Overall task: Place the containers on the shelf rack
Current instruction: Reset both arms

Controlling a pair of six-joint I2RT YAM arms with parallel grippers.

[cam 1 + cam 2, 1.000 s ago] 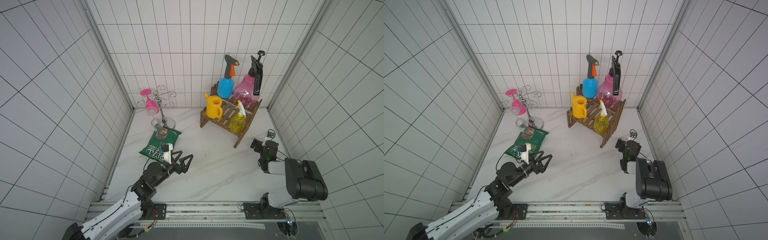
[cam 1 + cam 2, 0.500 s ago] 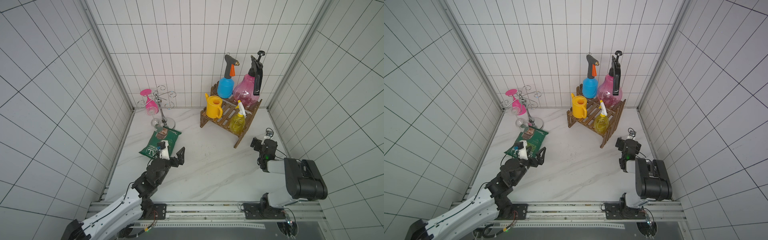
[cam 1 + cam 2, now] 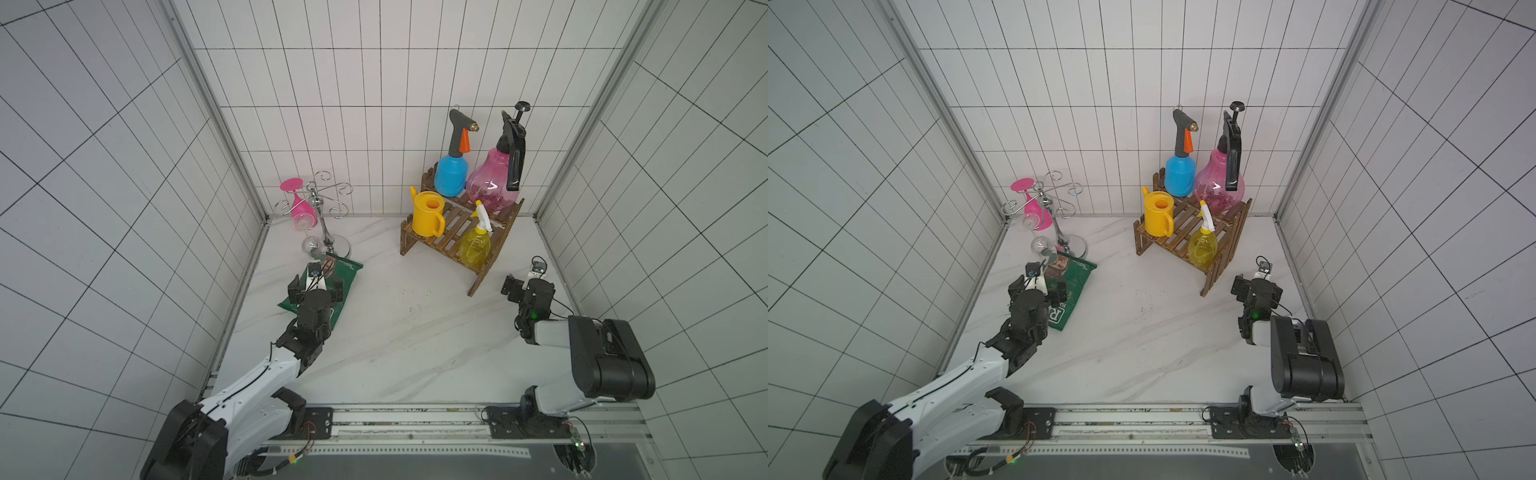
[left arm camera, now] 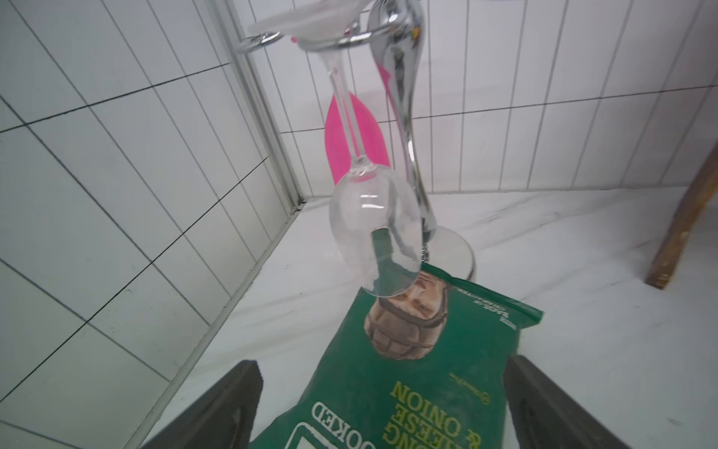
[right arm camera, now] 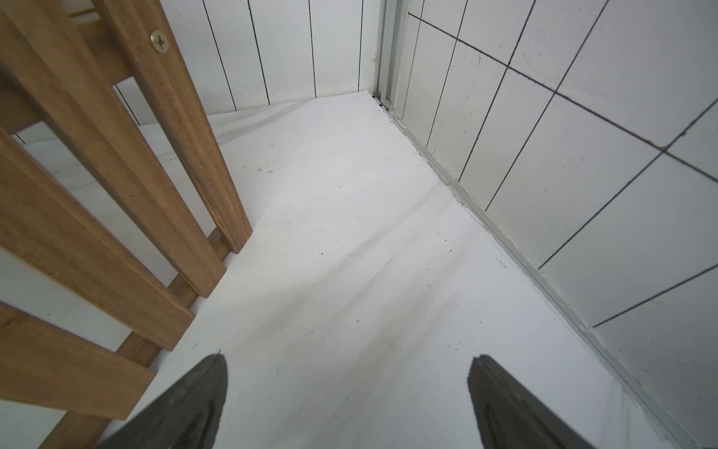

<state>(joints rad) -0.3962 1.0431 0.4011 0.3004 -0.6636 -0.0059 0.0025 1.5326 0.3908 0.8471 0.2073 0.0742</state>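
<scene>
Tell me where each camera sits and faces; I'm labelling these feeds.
Both top views: high over the base rail, looking down toward the back wall; left arm and right arm show.
Left wrist: on the left arm, facing the crisp bag and clear glass; the open left gripper frames them.
Right wrist: on the right arm, facing tabletop and side wall beside the shelf rack; the open right gripper shows.
Shared: both top views also show shelf rack and crisp bag.
</scene>
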